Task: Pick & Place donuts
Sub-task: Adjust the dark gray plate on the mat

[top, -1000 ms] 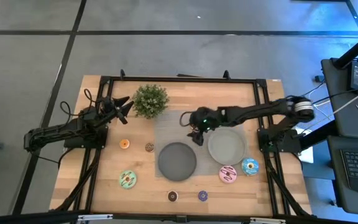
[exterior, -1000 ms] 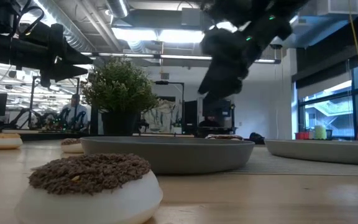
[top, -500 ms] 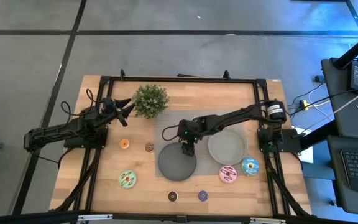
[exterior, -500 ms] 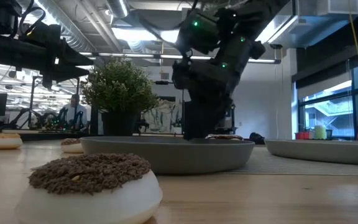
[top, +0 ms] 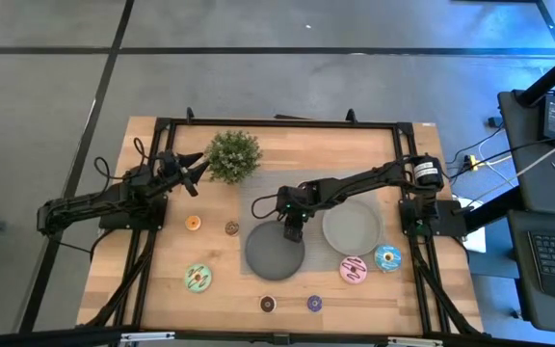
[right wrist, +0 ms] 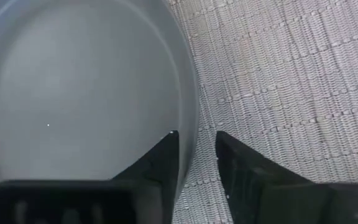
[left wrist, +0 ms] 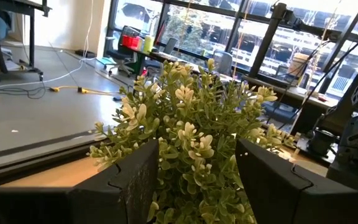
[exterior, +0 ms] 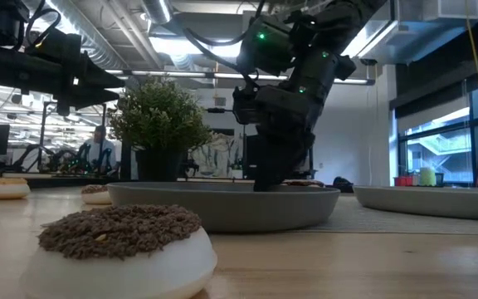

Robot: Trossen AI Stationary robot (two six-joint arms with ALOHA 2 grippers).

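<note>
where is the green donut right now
In the high view the green donut lies on the bare wood at the table's front left, below the small orange donut and left of the dark plate.

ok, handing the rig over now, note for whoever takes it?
Left hand: open, idle by the plant.
Right hand: down at the plate rim.
Donuts: all on the table. Orange, brown, green on the left; dark brown, purple at the near edge; pink, blue by the bowl.
Done: none placed.
Left: all seven in view.
</note>
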